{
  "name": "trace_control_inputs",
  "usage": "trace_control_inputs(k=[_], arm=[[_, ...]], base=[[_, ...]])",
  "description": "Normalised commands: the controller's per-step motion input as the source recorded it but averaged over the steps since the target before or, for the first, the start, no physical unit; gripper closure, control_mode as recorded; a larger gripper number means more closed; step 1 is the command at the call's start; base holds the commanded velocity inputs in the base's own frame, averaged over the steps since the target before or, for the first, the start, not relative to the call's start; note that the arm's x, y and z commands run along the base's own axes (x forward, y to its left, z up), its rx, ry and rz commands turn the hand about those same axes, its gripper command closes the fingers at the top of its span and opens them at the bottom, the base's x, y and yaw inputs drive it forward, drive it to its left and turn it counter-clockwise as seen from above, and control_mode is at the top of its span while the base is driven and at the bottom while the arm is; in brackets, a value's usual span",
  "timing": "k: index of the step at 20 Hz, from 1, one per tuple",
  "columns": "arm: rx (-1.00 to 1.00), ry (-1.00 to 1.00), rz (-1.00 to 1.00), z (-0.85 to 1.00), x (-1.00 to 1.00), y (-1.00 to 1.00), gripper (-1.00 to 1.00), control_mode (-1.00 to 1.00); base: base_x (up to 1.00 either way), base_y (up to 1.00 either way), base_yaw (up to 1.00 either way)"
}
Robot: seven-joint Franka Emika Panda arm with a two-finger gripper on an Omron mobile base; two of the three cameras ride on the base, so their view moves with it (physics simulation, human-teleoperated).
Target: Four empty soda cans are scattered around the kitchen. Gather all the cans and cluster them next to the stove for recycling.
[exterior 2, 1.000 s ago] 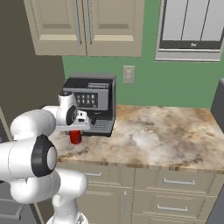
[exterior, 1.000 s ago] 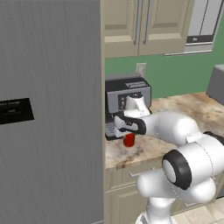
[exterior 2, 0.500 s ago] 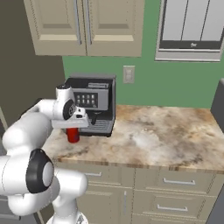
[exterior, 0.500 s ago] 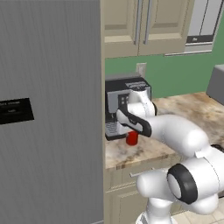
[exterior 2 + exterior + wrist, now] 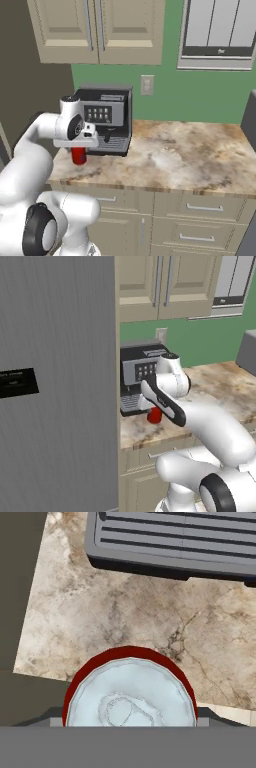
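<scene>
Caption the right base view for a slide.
Robot hand over a red soda can by the coffee machine.

Glossy white rounded arm segments (image 5: 215, 428), black ring joints, and a dark-striped wrist link.

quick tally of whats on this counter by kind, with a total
Small red cylindrical soda can: 1, held off the counter in the gripper, in front of the machine near the counter's edge
Black and steel coffee machine: 1
Total on the tan marbled stone counter: 1
</scene>
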Motion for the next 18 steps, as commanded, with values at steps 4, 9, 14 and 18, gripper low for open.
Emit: trace_control_inputs(k=[4,9,14,18], arm=[[0.02,0.03,-0.04,0.26,-0.31,-0.04,1.00,-1.00],[0.00,0.04,0.00,0.26,-0.31,-0.04,1.00,-1.00],[0.00,0.03,0.00,0.20,-0.24,-0.04,1.00,-1.00],[0.00,0.07,0.00,0.11,-0.11,0.00,1.00,-1.00]], base=[[0.00,0.00,0.00],[0.00,0.00,0.00],[0.00,0.00,0.00],[0.00,0.00,0.00]])
